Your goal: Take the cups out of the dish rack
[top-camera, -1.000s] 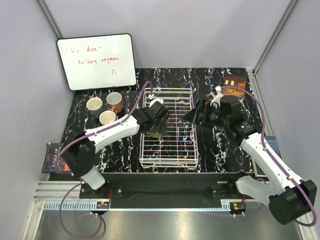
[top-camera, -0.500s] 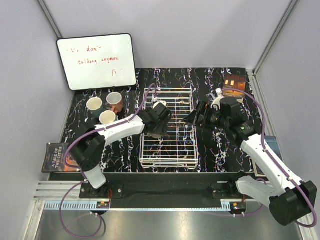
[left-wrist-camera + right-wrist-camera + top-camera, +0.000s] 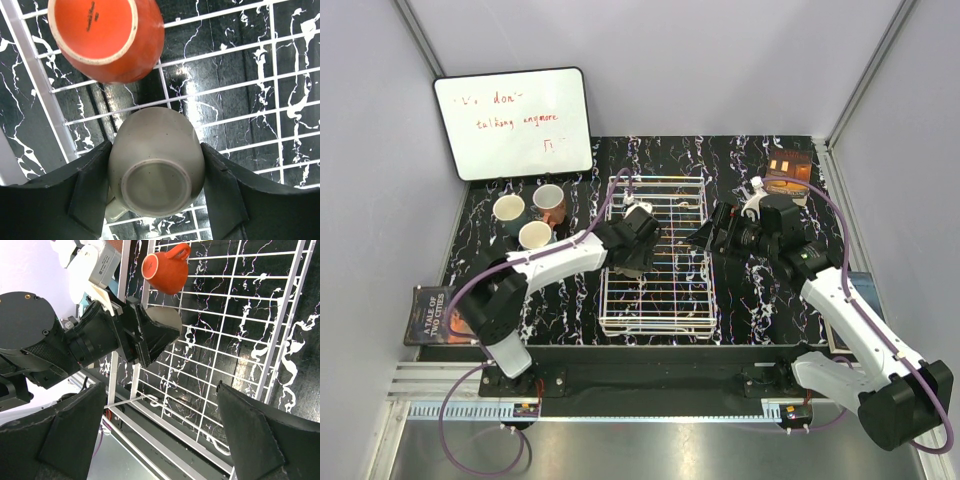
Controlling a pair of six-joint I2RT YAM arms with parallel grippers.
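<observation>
Three cups stand on the table at about ten o'clock from the rack, so I judge the job just over half done, with two left inside. At the rack's nine o'clock side the left claw straddles an upturned grey mug, its fingers right against the sides, though I cannot tell whether they pinch it yet. An orange mug lies at eleven o'clock of the grey one, and the right claw hangs spread and empty by the rack's three o'clock edge.
</observation>
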